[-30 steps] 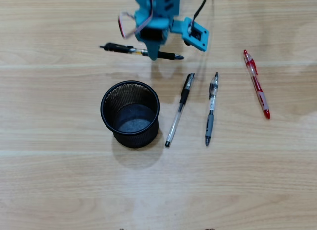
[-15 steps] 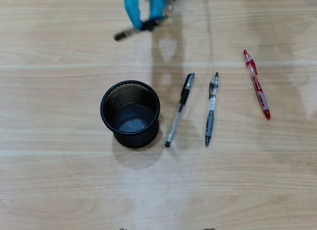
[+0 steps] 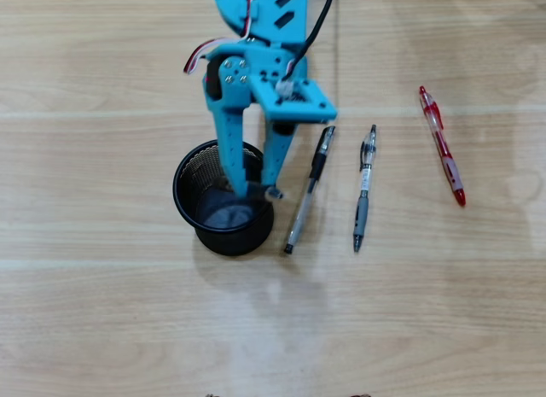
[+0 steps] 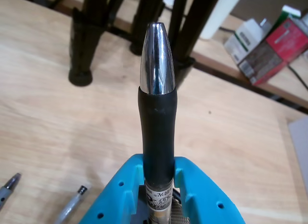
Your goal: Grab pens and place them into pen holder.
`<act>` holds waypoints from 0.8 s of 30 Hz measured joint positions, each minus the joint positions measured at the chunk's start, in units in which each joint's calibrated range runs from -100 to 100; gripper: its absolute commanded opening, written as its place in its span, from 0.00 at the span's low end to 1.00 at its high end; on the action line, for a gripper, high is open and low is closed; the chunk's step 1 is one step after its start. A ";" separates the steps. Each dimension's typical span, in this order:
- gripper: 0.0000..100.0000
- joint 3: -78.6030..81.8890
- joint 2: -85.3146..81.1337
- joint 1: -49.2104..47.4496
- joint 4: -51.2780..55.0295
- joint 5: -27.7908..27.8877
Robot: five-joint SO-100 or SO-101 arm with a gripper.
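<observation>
Clamped in the blue gripper (image 4: pixel 159 188), a black-gripped pen (image 4: pixel 158 113) points outward above the mesh holder (image 3: pixel 223 211). Pale wood tabletop (image 3: pixel 102 312); boxes (image 4: pixel 269 46) behind, print unreadable.

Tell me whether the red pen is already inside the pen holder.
No. In the overhead view the red pen lies flat on the table, far right of the black mesh pen holder.
</observation>
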 measured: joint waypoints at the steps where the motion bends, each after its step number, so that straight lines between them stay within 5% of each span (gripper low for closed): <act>1: 0.02 0.00 0.25 0.42 0.09 0.00; 7: 0.16 -0.71 0.51 2.79 6.98 -0.10; 17: 0.16 -0.80 -0.25 2.62 10.77 -0.10; 24: 0.16 -1.59 -15.15 0.08 37.64 5.69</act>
